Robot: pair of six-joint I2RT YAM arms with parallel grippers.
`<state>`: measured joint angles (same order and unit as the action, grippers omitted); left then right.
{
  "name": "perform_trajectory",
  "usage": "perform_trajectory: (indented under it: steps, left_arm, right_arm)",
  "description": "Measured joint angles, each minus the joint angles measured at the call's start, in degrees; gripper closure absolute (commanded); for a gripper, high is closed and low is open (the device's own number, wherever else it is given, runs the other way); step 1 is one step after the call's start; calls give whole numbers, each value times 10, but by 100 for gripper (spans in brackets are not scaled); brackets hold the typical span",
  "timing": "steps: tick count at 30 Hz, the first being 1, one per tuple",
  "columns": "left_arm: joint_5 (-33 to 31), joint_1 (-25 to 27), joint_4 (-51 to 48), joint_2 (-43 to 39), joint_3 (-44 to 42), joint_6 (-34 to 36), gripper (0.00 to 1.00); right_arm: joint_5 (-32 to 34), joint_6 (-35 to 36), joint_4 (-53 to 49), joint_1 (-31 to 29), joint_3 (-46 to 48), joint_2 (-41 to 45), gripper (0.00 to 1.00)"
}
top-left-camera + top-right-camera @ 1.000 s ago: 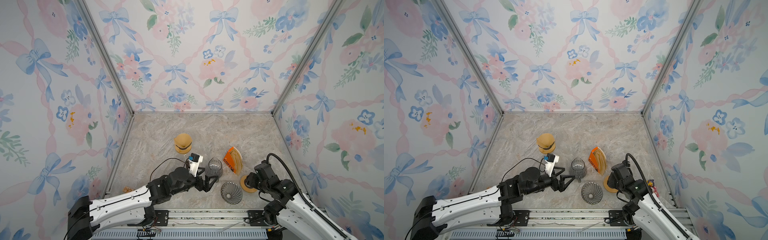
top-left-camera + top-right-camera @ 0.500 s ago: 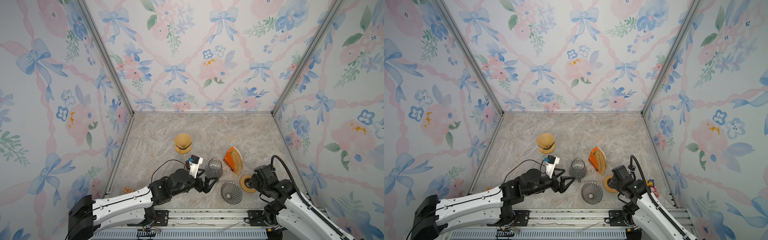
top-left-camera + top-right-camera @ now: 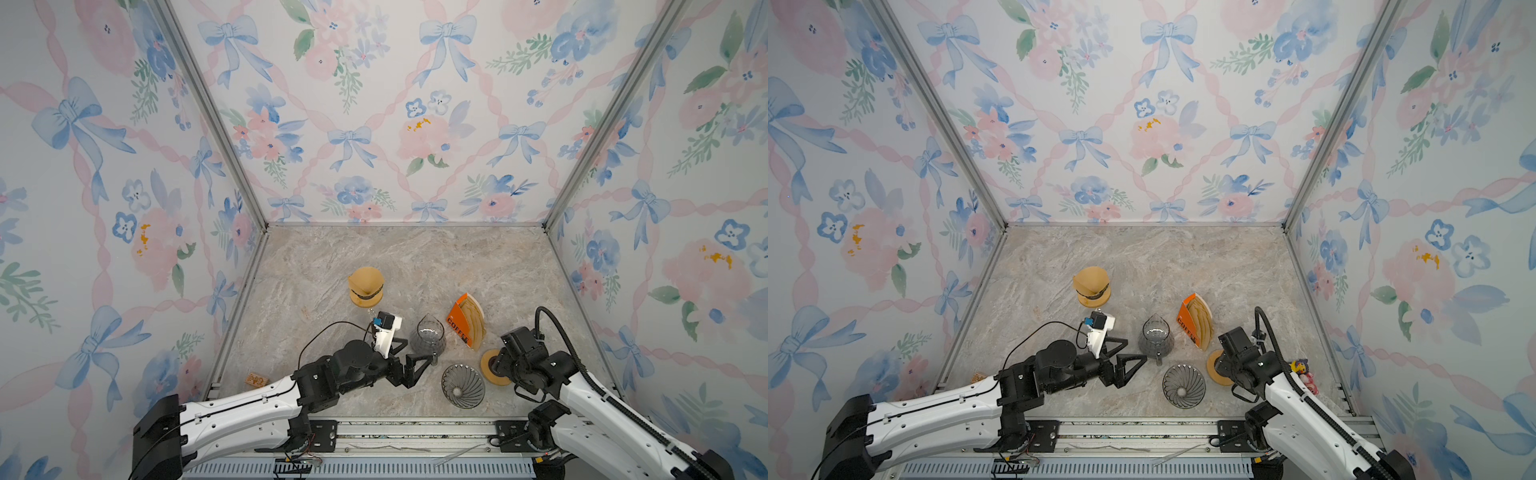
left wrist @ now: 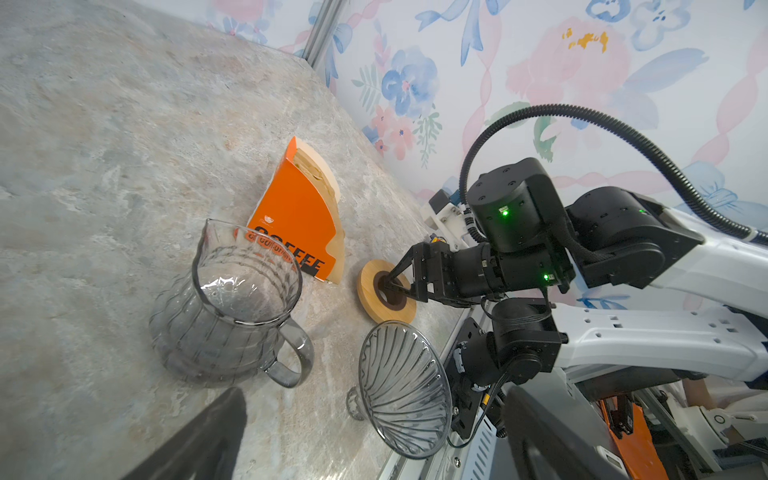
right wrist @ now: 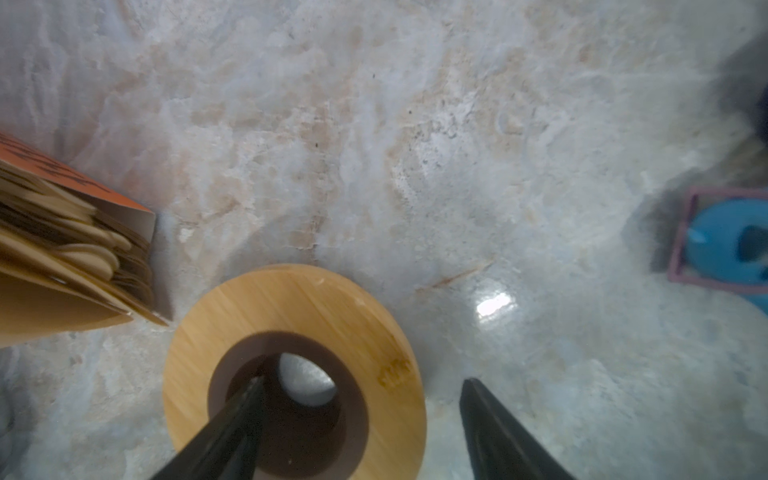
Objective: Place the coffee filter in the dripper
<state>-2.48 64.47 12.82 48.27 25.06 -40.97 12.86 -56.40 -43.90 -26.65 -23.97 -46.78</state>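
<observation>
Locating the filter: paper filters [image 4: 316,174] stand stacked in the orange box [image 3: 458,326], upright toward the right of the table [image 3: 374,257]; none is drawn out and none is in the dripper.
Dripper: glass dripper [image 3: 462,385] lies apart from its wooden ring [image 5: 291,299], near the front rail [image 3: 415,428]; it appears tipped rather than seated.
Right arm: right gripper [image 5: 361,384] has its fingers spread, one tip inside the ring's hole and the other outside the rim; no squeeze on the wood is visible.
Left arm: left gripper [image 3: 422,371] is spread wide and empty, just beside the carafe [image 3: 427,337].
Step in hand (judged): ring handling beside the box; the filter fetch is outstanding.
Doing it well: rise straight off the ring so the inner finger does not drag it. Take one filter by its exposed top edge (the sheets sit packed close, so a double pick is likely). Steady the dripper mouth-up before seating paper.
Edges: the ring touches, or nearly touches, the box's lower corner. The dripper is near the rail. Small toys [image 3: 1302,372] sit by the right wall.
Open room: the far half of the table holds only a tan cone [image 3: 365,286]; the crowded ground lies between the two grippers.
</observation>
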Motion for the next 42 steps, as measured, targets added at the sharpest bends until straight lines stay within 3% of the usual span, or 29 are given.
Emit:
perform_trajectory:
  steps: [14, 31, 42]
  left_arm:
    - [-1, 0, 9, -3, -8, 0, 2]
    - [-1, 0, 13, 3, -8, 0, 2]
    - [-1, 0, 16, 3, -13, -2, 2]
  right_arm:
    - [-9, 0, 61, -20, 0, -79, 26]
    - [29, 39, 57, -38, -37, -75, 68]
    - [65, 68, 22, -38, -66, -39, 80]
